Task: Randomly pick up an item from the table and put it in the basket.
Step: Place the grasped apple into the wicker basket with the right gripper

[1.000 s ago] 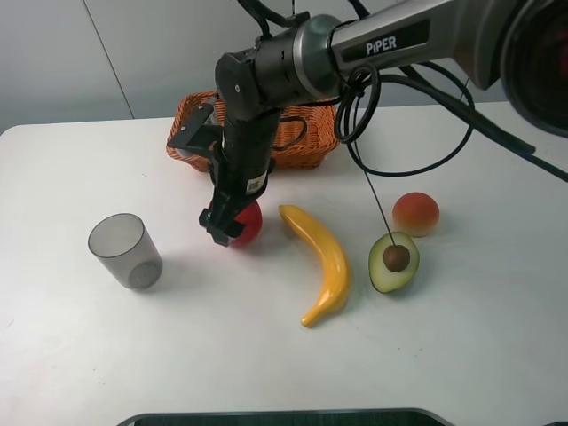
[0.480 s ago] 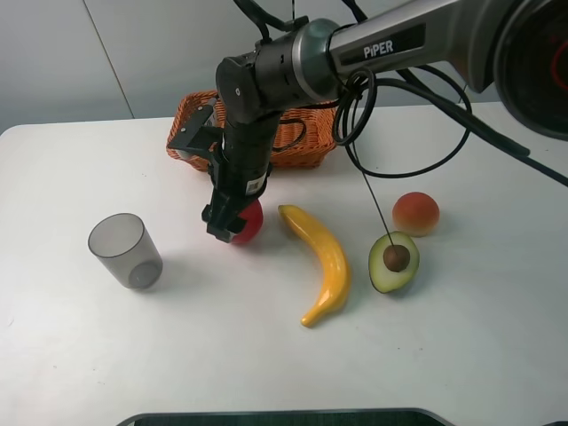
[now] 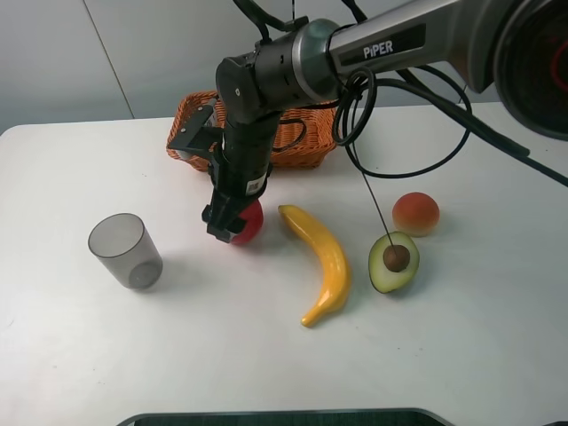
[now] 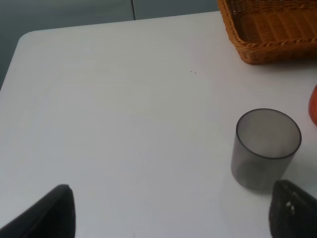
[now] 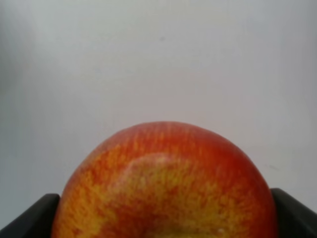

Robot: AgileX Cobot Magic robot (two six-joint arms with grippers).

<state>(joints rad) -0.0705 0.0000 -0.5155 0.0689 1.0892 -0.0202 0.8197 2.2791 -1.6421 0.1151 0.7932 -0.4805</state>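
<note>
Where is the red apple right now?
In the exterior high view the red apple is left of centre, held in the right hand, with the grey cup to its left and the banana to its right.

Robotics lab test bench: smooth white table [image 3: 71,355] against plain grey wall panels [image 3: 53,53], cabled arm [image 3: 390,35] marked PiPER, fruit [image 3: 324,257] laid out near wicker basket [image 3: 318,146].

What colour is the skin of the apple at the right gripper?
Red, streaked with a yellowish patch; the apple shows best in the right wrist view.
</note>
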